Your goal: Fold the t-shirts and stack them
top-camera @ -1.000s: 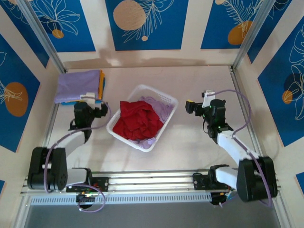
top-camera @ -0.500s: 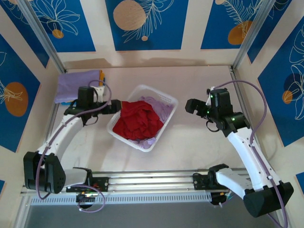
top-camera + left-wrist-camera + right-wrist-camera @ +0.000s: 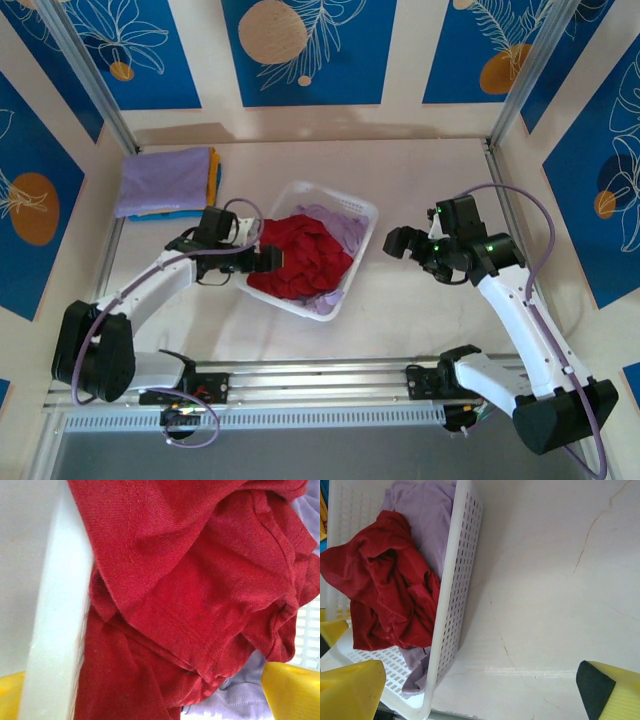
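Pale tabletop [image 3: 400,330] bears a basket [image 3: 454,595]; red t-shirt [image 3: 300,255] lies crumpled, pointing nowhere clear.

Crumpled dark red cloth t-shirt [image 3: 300,255] heaped at centre in white plastic lattice basket [image 3: 345,197], pale lavender shirt [image 3: 345,228] bunched beneath it, folded lavender shirt [image 3: 165,180] stacked at ten o'clock over orange-yellow shirt [image 3: 212,170] and bright blue shirt [image 3: 165,214].

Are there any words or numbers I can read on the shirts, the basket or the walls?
None can be read.
The red shirt, the purple shirt and the folded pile are plain.
The white basket has only holes.
The blue wall panels show leaves and circles, no letters.
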Robot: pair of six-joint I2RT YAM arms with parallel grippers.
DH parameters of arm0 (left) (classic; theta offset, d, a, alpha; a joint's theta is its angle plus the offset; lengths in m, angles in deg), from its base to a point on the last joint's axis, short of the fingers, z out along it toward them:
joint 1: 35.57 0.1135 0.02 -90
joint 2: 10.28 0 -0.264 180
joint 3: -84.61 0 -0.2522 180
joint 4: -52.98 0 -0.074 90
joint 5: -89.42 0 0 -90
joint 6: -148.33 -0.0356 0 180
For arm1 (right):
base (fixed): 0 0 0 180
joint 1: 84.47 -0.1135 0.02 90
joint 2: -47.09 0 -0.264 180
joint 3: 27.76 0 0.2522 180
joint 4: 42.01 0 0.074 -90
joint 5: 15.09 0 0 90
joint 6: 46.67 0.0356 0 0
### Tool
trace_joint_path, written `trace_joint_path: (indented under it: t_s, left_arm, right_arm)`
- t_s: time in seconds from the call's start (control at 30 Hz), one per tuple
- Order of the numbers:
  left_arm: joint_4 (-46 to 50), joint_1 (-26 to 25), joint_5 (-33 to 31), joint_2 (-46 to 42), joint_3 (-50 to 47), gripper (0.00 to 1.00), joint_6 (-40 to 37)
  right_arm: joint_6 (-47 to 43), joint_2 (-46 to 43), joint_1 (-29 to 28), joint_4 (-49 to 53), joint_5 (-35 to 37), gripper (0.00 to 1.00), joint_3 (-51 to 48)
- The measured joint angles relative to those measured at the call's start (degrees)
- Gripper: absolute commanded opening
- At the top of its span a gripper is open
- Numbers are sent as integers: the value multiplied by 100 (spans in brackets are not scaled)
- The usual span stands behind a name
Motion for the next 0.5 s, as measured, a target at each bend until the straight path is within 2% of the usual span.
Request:
trace_joint_path:
  t_s: [0.33, 0.5]
  left_arm:
    - [-1209, -1130, -116, 837, 46, 99, 1040]
    - [-1611, -1814, -323, 1825, 723, 99, 1484]
  right_arm:
    - [116, -254, 551, 166, -127, 99, -4]
    - [98, -251, 946, 278, -245, 99, -2]
